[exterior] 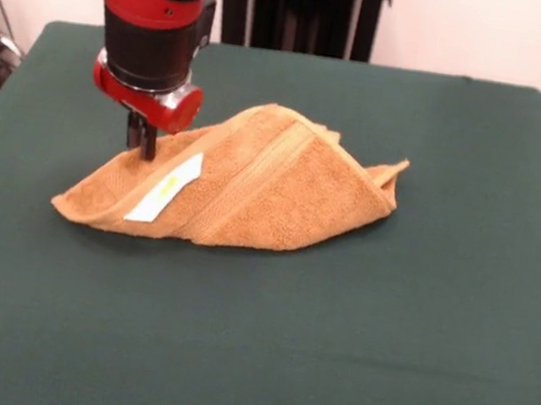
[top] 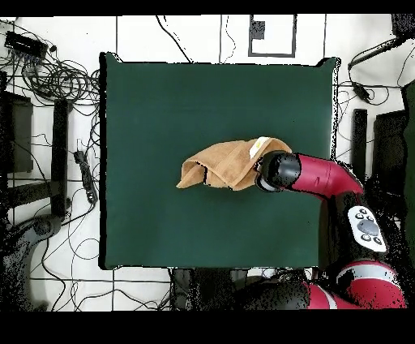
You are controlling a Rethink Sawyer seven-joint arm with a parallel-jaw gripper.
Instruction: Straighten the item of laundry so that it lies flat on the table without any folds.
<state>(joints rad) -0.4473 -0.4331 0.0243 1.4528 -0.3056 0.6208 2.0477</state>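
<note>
The towel (exterior: 253, 185), golden-orange terry with a woven band running across it and a white tag (exterior: 165, 188) showing on its near face, lay folded into a rough wedge a little left of the table's (exterior: 330, 352) middle in the front view, one tip poking up at its right end and the long fold running down to a point at the left. The overhead view put it near the centre of the green cloth, well clear of every edge. The gripper (exterior: 142, 140) stood over the towel's left part, its dark fingertips down at the upper edge of the cloth just above the tag; they appeared close together, but whether they pinched a layer or only pressed on it could not be told from either view, since the red wrist hid the contact from above. The towel was far from flat, still doubled on itself. The chief risk, as I judged it, was catching both layers at once, so that a pull would drag the whole bundle across the table instead of opening the fold. A shallow pinch on terry could also slip free halfway and let the flap drop back creased.
</note>
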